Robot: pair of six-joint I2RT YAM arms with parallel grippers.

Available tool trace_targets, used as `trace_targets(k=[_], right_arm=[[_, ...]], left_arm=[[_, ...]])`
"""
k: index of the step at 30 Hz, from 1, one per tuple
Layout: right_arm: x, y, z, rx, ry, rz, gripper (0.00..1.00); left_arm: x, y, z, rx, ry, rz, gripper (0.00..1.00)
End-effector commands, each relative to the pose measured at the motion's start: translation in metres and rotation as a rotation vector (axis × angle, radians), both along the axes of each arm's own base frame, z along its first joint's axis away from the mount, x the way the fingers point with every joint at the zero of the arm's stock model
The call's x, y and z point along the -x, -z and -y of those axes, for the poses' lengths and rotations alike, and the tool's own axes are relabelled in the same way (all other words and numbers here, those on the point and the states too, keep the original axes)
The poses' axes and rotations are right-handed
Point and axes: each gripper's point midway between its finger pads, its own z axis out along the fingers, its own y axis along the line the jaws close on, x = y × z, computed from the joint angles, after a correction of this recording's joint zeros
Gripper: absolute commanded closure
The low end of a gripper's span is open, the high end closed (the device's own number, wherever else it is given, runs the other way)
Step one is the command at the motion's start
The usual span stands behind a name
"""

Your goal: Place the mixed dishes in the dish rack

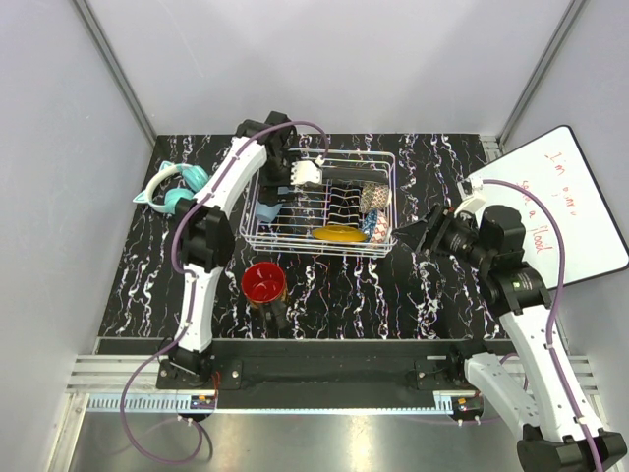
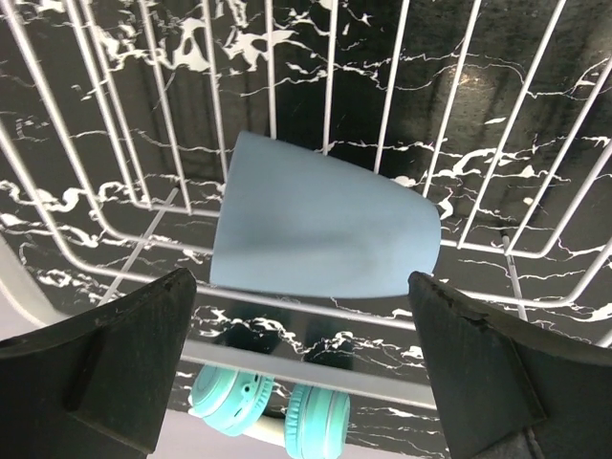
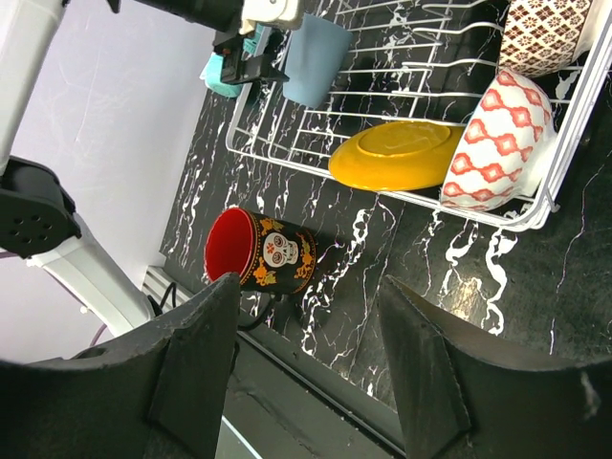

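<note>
So, starting at the far left, one pair of teal headphones lies on the surface outside the dish rack; it is no dish and has no part in the loading. The left arm reaches over the rack's left end. Its jaws stand spread on either side of the one light blue cup without touching it. The cup sits on the wires inside the rack, so that dish looks delivered and let go. One dark mug with red inside stands upright on the surface just in front of the rack, still to be loaded. Inside the rack, one mustard-yellow plate leans among the prongs near the front wall. Two patterned bowls sit to its right: one lattice-patterned bowl tipped against the end wall, and a darker-patterned bowl behind it. I can make out a black plate on edge along the rack's far wall. The right arm hangs beside the rack's right end, jaws spread and empty, probably waiting. One whiteboard lies at the far right.
</note>
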Motion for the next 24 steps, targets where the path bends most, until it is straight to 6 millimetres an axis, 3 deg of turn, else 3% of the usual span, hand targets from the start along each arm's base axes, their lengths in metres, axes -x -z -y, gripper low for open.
trace_targets(k=[1, 4, 7, 8, 10, 15, 20, 24], right_arm=[[0.000, -0.001, 0.004, -0.004, 0.030, 0.010, 0.33], [0.000, 0.000, 0.004, -0.002, 0.031, 0.009, 0.34], [-0.002, 0.001, 0.004, 0.004, 0.028, 0.006, 0.35], [-0.003, 0.002, 0.004, 0.004, 0.028, 0.003, 0.35], [-0.005, 0.003, 0.003, 0.005, 0.028, 0.000, 0.36], [-0.009, 0.005, 0.003, 0.000, 0.032, -0.007, 0.37], [-0.014, 0.007, 0.005, 0.015, 0.047, -0.019, 0.39], [-0.016, 0.006, 0.006, 0.028, 0.055, -0.016, 0.39]], left_arm=[[-0.004, 0.003, 0.003, 0.010, 0.027, -0.006, 0.01], [0.001, 0.007, 0.002, 0.004, 0.030, -0.025, 0.06], [0.005, 0.005, 0.002, 0.006, 0.031, -0.031, 0.21], [0.007, 0.002, 0.001, 0.004, 0.030, -0.034, 0.31], [0.010, -0.004, 0.000, 0.010, 0.023, -0.029, 0.40], [0.019, -0.017, -0.004, 0.008, 0.013, -0.031, 0.74], [0.034, -0.020, -0.008, 0.000, 0.010, -0.071, 0.74], [0.040, -0.010, -0.013, -0.023, 0.003, -0.114, 0.69]])
